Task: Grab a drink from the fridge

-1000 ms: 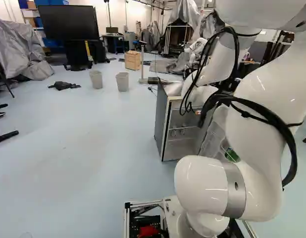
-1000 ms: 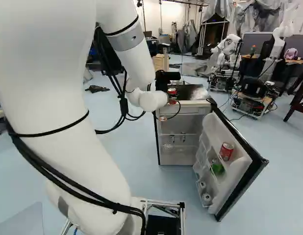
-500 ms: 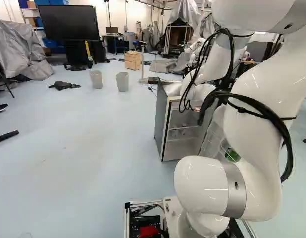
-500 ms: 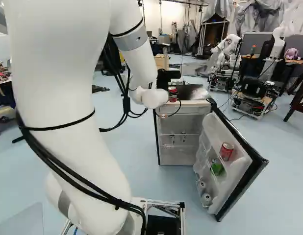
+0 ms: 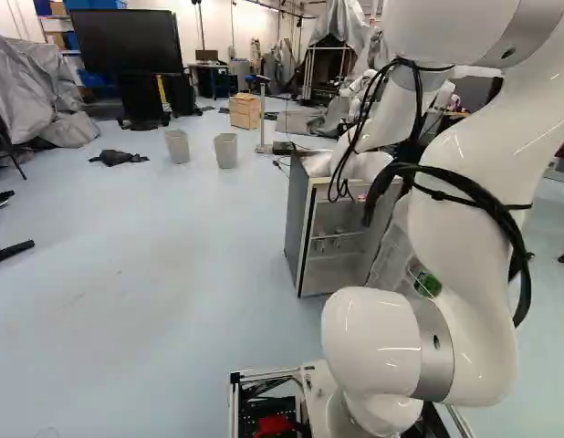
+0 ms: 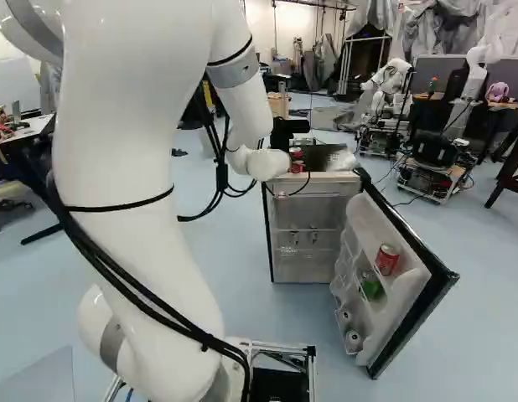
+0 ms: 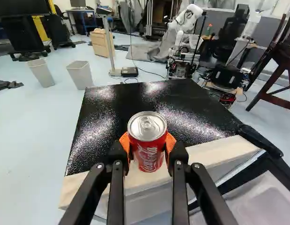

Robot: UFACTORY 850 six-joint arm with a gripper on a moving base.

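When looking from close by, see first the big white arm [image 6: 129, 167], bent up and over toward the fridge [image 5: 298, 219]. Next, find the fridge door [image 6: 406, 285], swung wide open. Look inside that door for one red can [image 6: 387, 259] on a shelf, a green thing [image 6: 371, 287] just below, and two pale round things [image 6: 353, 339] lower down. Look past the door and see clear shelves [image 6: 309, 229] in the fridge, with small things on them, too small to name. Then go up to the black gripper [image 6: 297, 160], squeezed tight on a second red can [image 7: 148, 154], with an orange pad [image 7: 125, 143] touching each side. See the can standing straight, silver lid up, over the front edge of the fridge. Cannot tell if touching that edge or up above it. Just behind the can, see the shiny black top [image 7: 100, 119] of the fridge. Farther away, on the pale blue floor [image 7: 27, 140], spot two grey bins [image 7: 80, 75] side by side, and then a wooden box [image 7: 101, 43] near a thin stand [image 7: 110, 51]. Past the fridge, see another robot [image 7: 183, 26], white too. Way at the back, find a big black screen [image 5: 127, 41] at the left of the left base view
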